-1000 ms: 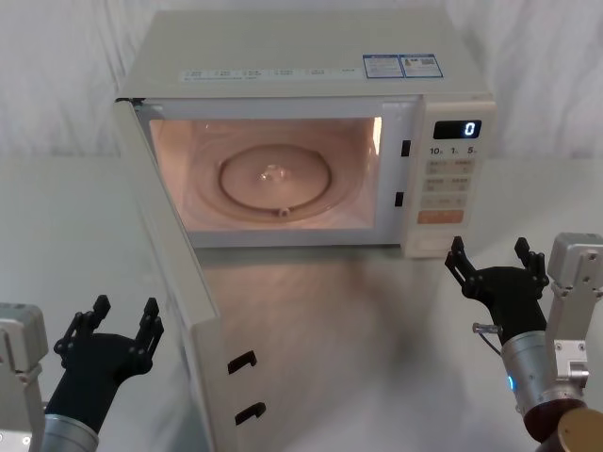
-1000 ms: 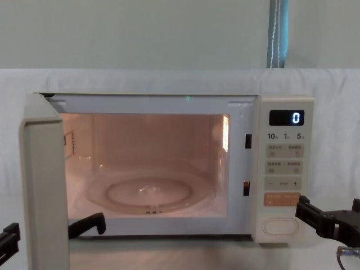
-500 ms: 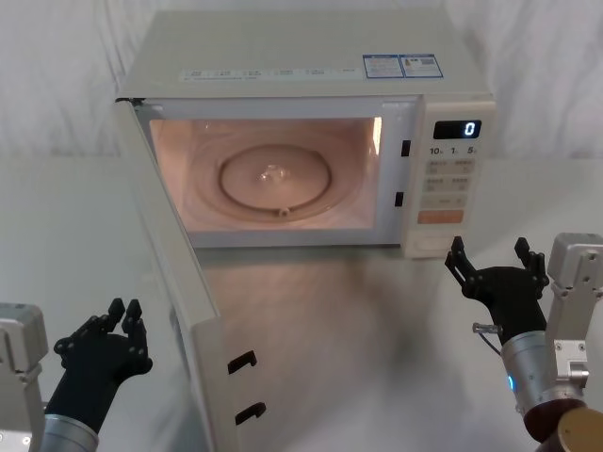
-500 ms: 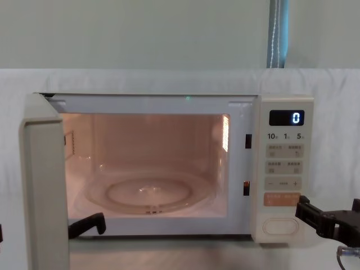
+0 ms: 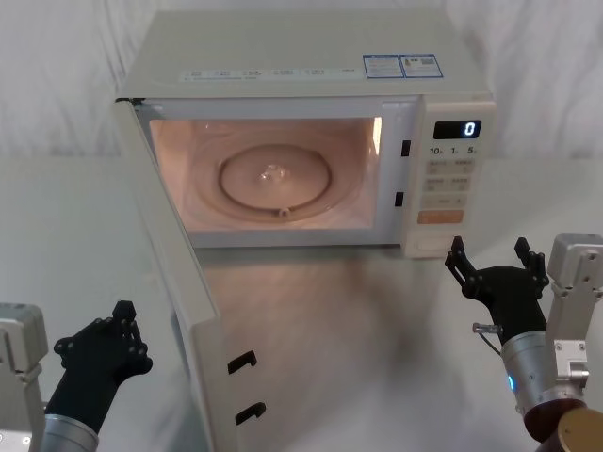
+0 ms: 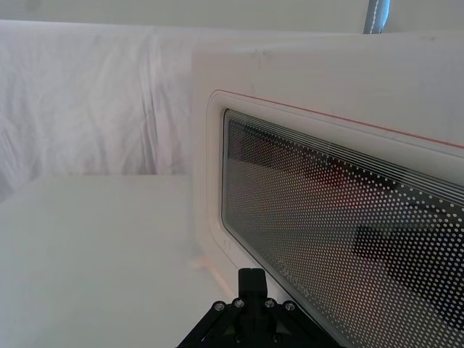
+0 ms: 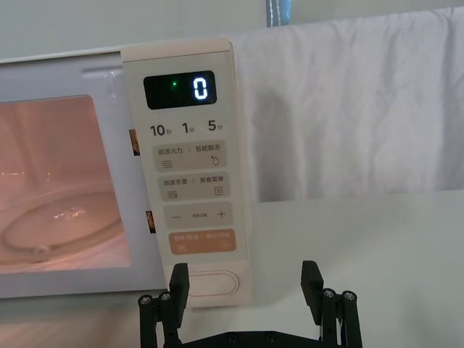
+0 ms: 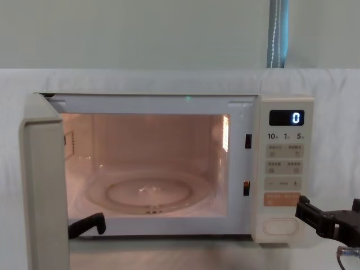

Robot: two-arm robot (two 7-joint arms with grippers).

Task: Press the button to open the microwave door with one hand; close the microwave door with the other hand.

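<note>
Toward the bench's back edge, microwave [image 5: 311, 132] with microwave door [image 5: 174, 282] swung open, closing outstanding; left tool [image 5: 121, 325] pinched together outside it, right tool [image 5: 497, 259] spread before the button [image 7: 214, 282].

The left black pronged gripper [image 5: 121, 325] sits low on its silver-grey cylindrical wrist [image 5: 58, 435], to the left of the cream microwave's swung-out door [image 5: 179, 292] and on its outer, window side; its prongs are drawn together into a closed tip, pointing up and forward; in the left wrist view that tip [image 6: 251, 281] stands close to the door's dotted window, not visibly touching it. The right black pronged gripper [image 5: 497, 261] rises on its own silver-grey cylindrical wrist [image 5: 530, 372], in front of the door's far side, just off the control panel; its prongs are spread wide apart, holding nothing; in the right wrist view the two prong sets [image 7: 246, 288] stand upright, apart.
</note>
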